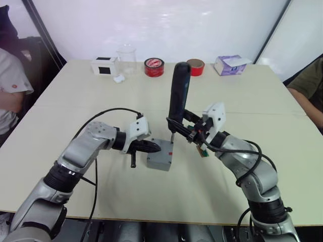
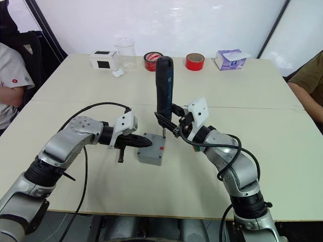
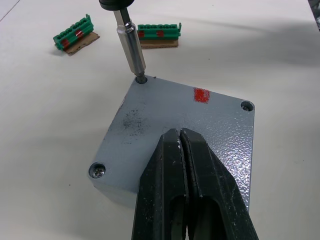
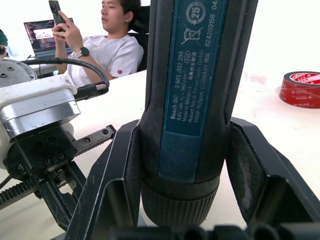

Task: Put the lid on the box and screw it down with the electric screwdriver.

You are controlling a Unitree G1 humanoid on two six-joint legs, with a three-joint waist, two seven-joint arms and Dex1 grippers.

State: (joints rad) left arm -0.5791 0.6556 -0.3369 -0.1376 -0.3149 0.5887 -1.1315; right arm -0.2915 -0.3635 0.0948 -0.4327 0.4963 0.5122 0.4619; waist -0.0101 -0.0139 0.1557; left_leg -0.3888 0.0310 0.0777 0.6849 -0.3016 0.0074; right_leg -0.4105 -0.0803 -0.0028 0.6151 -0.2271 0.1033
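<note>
Along the table's (image 1: 60, 121) far edge: white box (image 1: 104, 66), clear beaker (image 1: 126, 58), two red tape rolls (image 1: 154, 67), purple tissue box (image 1: 229, 64)

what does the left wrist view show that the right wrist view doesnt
Left wrist view alone: the lid on the box, screws in two corners, the red mark, and the metal bit set into a corner hole, with the shut left end effector pressing the lid. Right wrist view alone: the right end effector clamped around the screwdriver's body, a person with a phone, red tape. Shared: the screwdriver and table.
</note>
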